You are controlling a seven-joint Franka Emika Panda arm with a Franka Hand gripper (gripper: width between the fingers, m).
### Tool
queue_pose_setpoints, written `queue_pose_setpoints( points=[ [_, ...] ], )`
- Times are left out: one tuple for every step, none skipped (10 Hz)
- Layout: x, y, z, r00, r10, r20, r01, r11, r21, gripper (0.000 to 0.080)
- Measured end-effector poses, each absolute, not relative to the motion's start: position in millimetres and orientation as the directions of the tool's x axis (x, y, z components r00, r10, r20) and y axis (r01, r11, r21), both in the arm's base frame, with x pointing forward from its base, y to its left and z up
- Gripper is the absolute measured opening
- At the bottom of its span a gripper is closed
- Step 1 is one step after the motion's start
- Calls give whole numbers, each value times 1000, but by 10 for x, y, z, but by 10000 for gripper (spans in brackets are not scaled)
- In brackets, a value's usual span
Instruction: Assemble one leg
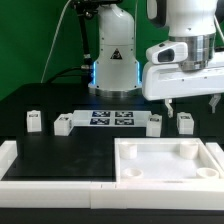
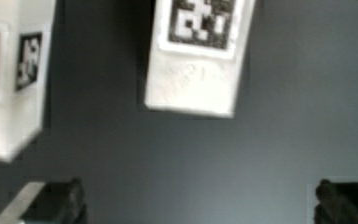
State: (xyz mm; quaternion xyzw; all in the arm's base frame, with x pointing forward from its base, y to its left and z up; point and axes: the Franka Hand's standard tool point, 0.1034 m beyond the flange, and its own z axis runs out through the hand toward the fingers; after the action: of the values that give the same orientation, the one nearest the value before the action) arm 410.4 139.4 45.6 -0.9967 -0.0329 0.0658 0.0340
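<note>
Several white legs stand on the black table in the exterior view: two at the left [image 1: 33, 121] [image 1: 63, 125] and two at the right [image 1: 153, 124] [image 1: 185, 122]. My gripper [image 1: 192, 103] hangs open just behind the rightmost leg and holds nothing. In the wrist view a leg [image 2: 197, 60] with a black-and-white tag lies ahead of my gripper [image 2: 197, 205], apart from it. The dark fingertips [image 2: 51, 200] stand wide apart with only bare table between them. A second white tagged piece [image 2: 7, 85] is cut off by the picture's edge.
The marker board [image 1: 108, 119] lies between the two pairs of legs. A large white square panel [image 1: 168, 160] with corner holes lies in front of my gripper. A white rim [image 1: 20, 165] borders the table. The arm's base [image 1: 113, 60] stands behind.
</note>
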Motion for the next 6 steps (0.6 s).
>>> queue_pose_setpoints(
  points=[
    [4105, 1422, 453, 978, 57, -200, 46, -997, -62, 649],
    [4007, 1438, 420, 949, 59, -309, 46, -998, -51, 649],
    [3961, 1443, 379, 915, 59, -400, 45, -998, -44, 649],
    [3954, 1452, 334, 893, 58, -446, 44, -998, -42, 649],
    [3845, 1449, 333, 830, 60, -554, 50, -998, -33, 649],
    [3811, 1468, 315, 775, 63, -629, 56, -998, -31, 649]
  ],
)
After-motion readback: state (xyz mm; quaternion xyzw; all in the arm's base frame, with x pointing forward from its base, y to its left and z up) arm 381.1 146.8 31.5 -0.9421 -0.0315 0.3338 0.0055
